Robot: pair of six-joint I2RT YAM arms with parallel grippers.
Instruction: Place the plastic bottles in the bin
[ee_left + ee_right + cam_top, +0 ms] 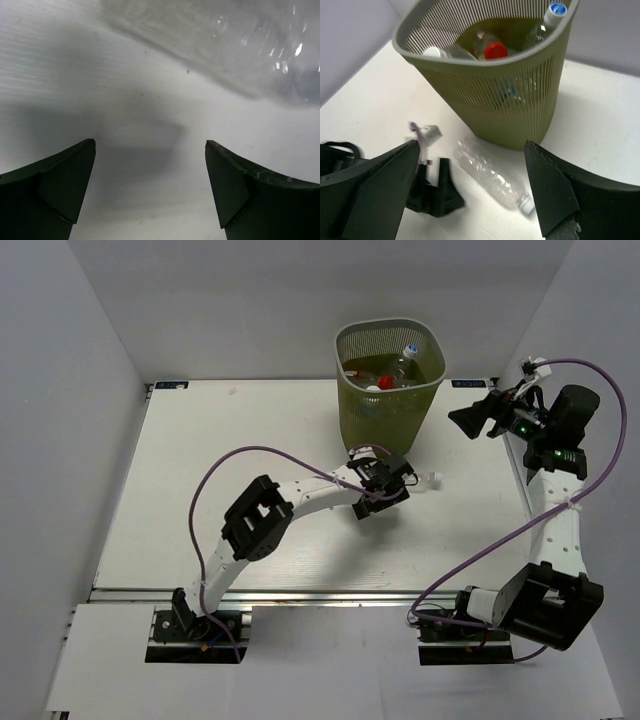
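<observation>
One clear plastic bottle (492, 175) with a white cap lies on its side on the table, just in front of the olive-green bin (485, 95). In the top view only its cap end (432, 480) shows clearly. My left gripper (398, 480) is open and low over the table, right beside the bottle. In the left wrist view the bottle (240, 45) is a blur beyond the fingertips, not between them. The bin (390, 400) holds several bottles, with a red cap (495, 50), a blue cap (556, 10) and a white cap (434, 51) showing. My right gripper (458, 420) is open, empty and raised to the right of the bin.
The left arm's purple cable (250, 455) loops over the table's middle. The right arm's cable (500, 540) hangs near the right edge. White walls stand close behind the bin and at both sides. The left gripper (432, 192) shows in the right wrist view.
</observation>
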